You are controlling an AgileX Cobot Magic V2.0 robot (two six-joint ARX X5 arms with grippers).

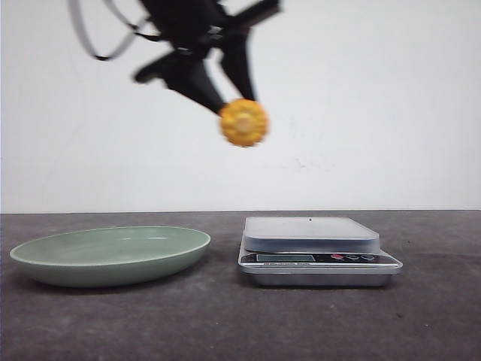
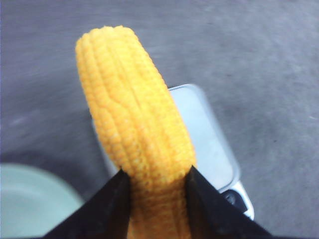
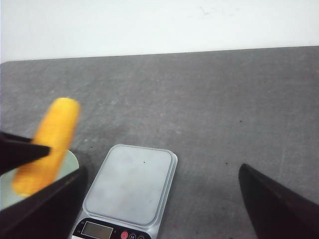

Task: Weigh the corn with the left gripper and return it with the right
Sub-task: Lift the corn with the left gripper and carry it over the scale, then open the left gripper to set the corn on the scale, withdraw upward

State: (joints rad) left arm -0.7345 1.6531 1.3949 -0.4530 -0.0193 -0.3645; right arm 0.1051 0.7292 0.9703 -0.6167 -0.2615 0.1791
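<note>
The yellow-orange corn (image 1: 244,122) hangs high in the air, above and slightly left of the scale (image 1: 312,233). My left gripper (image 1: 225,98) is shut on it; in the left wrist view its black fingers (image 2: 112,204) clamp both sides of the corn (image 2: 134,129), with the scale's platform (image 2: 207,139) below. The corn also shows in the right wrist view (image 3: 47,144), held by a left finger (image 3: 20,149). My right gripper (image 3: 159,209) is open and empty, above the scale (image 3: 130,184); it is out of the front view.
A shallow green plate (image 1: 45,259) sits on the dark table left of the scale. The scale's display and buttons (image 1: 316,258) face the front. A white wall stands behind the table.
</note>
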